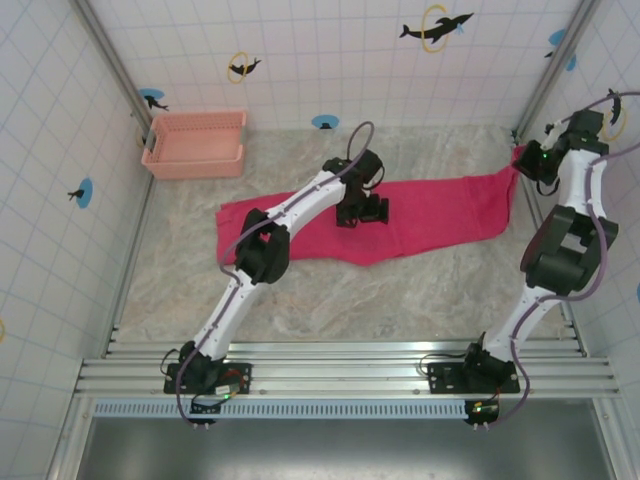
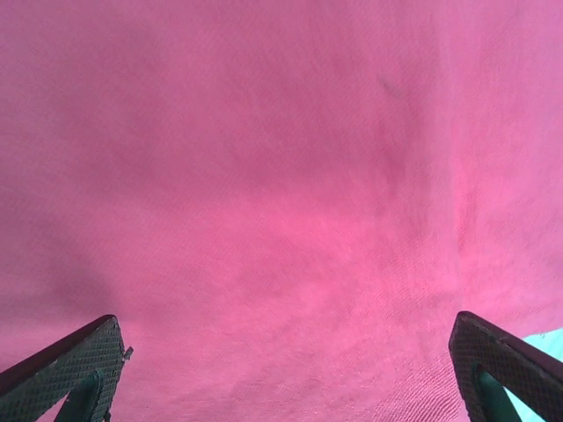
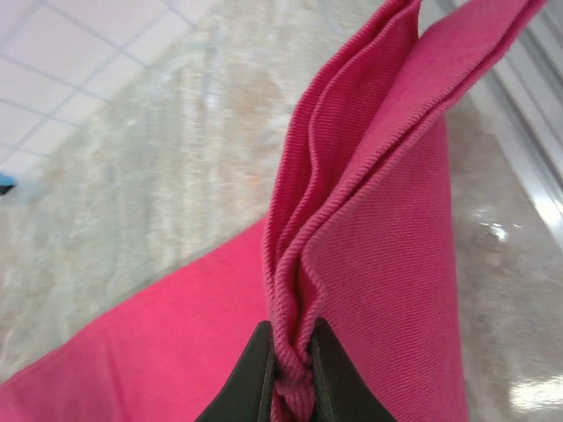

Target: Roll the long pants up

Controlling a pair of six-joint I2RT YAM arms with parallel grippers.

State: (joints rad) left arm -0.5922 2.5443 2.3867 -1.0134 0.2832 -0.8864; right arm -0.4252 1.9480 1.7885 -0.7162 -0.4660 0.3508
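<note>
The long pants [image 1: 440, 215] lie as a long magenta-red strip across the middle of the table, from left of centre to the far right wall. My left gripper [image 1: 361, 212] hovers over their middle, open, its fingertips [image 2: 75, 365] spread wide over flat cloth [image 2: 281, 202] with nothing between them. My right gripper [image 1: 530, 158] is at the right end, shut on a bunched, ribbed hem of the pants [image 3: 352, 202], which rises folded from between its jaws [image 3: 290, 382].
A pale salmon-pink lattice basket [image 1: 195, 143] stands at the back left corner of the marbled table [image 1: 400, 300]. Tiled walls close in left, back and right. The metal rail [image 1: 340, 365] runs along the near edge.
</note>
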